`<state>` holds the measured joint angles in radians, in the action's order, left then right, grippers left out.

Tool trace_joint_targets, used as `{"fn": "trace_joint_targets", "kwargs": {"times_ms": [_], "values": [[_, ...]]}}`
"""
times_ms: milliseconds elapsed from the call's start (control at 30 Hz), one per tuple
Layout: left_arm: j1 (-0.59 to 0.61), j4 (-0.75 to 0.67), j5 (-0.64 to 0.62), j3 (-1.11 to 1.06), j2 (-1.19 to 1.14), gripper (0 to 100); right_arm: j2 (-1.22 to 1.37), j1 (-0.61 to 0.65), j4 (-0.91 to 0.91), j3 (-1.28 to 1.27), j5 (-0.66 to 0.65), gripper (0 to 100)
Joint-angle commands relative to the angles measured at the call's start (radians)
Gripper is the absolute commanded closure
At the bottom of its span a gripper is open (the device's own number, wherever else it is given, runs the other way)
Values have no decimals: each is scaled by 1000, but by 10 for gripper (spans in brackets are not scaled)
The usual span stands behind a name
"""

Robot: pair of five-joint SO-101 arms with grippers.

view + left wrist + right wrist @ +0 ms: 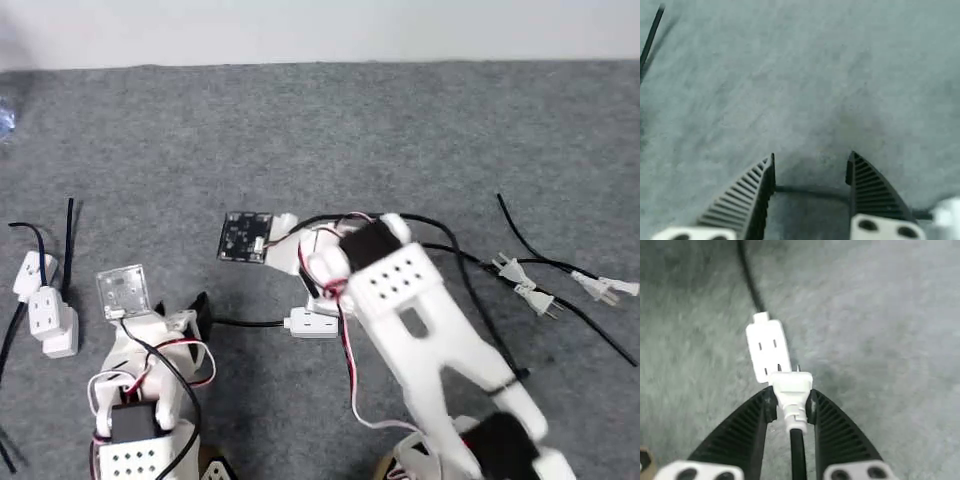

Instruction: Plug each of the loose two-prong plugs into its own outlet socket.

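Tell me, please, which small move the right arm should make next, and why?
Probably ease the right gripper over the socket's slots and lower it. It is shut on the white two-prong plug, whose prongs are still above and to one side of the white outlet socket and appear not yet seated.

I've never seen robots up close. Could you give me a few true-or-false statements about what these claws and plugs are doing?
1. The right gripper holds a white plug. True.
2. That plug is pushed fully into the white socket. False: its prongs are in plain sight, still above the socket.
3. The left gripper is clamped on a plug. False: its fingers are apart, with a black cord running between them.
4. Off to the side, other plugs lie loose. True.
5. The table is bare wood. False: its surface is gray and carpet-like.
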<state>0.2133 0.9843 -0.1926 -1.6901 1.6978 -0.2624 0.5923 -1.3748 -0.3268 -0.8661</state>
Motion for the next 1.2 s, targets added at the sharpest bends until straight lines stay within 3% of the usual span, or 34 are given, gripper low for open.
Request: {"fn": "trace_joint_targets", "kwargs": {"times_ms": [0,400,1167], "values": [[35,9,69,-1,8,775,64,-12,-13,21,-95,991],[-2,15,72,-1,8,775,179,-67,-42,61,-255,991],[-2,15,74,-1,8,775,232,-54,44,74,-252,991]]}}
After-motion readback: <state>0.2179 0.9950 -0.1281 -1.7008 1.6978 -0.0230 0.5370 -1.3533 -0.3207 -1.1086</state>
